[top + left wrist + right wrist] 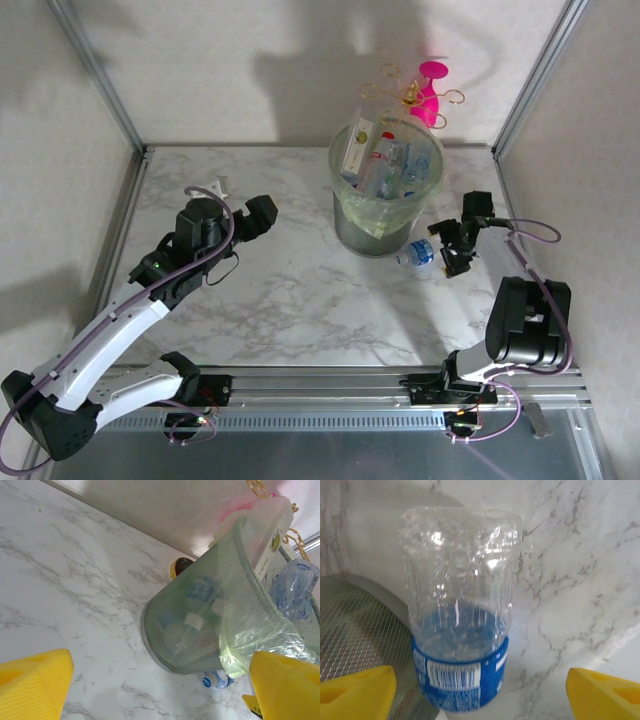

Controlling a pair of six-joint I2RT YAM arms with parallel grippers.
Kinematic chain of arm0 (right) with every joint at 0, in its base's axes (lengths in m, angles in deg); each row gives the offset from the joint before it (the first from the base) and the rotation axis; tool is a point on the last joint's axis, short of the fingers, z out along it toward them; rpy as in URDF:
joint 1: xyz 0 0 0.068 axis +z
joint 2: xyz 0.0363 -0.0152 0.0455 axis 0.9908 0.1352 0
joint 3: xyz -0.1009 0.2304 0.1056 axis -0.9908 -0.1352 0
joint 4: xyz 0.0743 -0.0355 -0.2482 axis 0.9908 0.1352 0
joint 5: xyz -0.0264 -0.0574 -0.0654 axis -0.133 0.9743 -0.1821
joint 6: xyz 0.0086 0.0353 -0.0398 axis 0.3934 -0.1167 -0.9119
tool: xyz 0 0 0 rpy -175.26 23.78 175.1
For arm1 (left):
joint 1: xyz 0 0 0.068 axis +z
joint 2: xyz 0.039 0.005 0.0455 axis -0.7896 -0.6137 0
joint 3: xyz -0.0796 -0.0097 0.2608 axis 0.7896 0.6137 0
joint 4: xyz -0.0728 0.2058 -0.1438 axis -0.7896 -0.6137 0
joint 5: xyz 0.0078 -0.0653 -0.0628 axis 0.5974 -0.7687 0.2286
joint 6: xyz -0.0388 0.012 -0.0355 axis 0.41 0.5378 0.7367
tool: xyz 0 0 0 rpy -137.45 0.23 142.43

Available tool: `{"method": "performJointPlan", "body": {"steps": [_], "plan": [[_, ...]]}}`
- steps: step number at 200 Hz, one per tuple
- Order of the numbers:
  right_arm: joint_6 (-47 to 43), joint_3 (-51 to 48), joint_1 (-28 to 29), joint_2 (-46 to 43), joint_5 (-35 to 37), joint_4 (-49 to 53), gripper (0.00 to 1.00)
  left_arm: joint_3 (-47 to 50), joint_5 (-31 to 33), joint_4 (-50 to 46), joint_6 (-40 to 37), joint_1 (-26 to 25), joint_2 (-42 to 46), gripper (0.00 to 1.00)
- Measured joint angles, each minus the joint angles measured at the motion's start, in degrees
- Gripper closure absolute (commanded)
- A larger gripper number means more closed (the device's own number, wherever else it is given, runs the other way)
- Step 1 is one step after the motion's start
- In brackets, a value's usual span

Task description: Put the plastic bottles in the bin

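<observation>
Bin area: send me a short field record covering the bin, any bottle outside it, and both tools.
bin: upright, bag-lined, several bottles inside
loose bottle: clear with a blue label, lying on the table by the bin's base, on its right side
right tool: open, at the loose bottle, not gripping it
left tool: open, empty, left of the bin and apart from it
ornament: pink and gold, behind the bin
</observation>
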Motion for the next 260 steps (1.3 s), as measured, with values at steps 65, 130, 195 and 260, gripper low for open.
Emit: {"method": "performJointPlan", "body": {"steps": [65,130,195,260], "plan": [[0.72,0.52,-0.02,6.34,1.22,-3.13,0.19,0.37,1.18,-2.6,0.0,0.02,3.37,0.09],[0.33,0.63,0.0,7.41,2.89,-3.23,0.39,0.37,1.75,-2.97,-0.02,0.07,3.76,0.09],[0.31,0.83,-0.02,6.64,4.11,-2.36,0.45,-0.74,1.73,-2.95,-1.33,0.13,-0.59,0.09],[0.17,0.79,-0.07,0.13,6.01,1.11,0.48,-3.87,1.66,-2.08,-2.21,0.13,-3.04,0.09]]}}
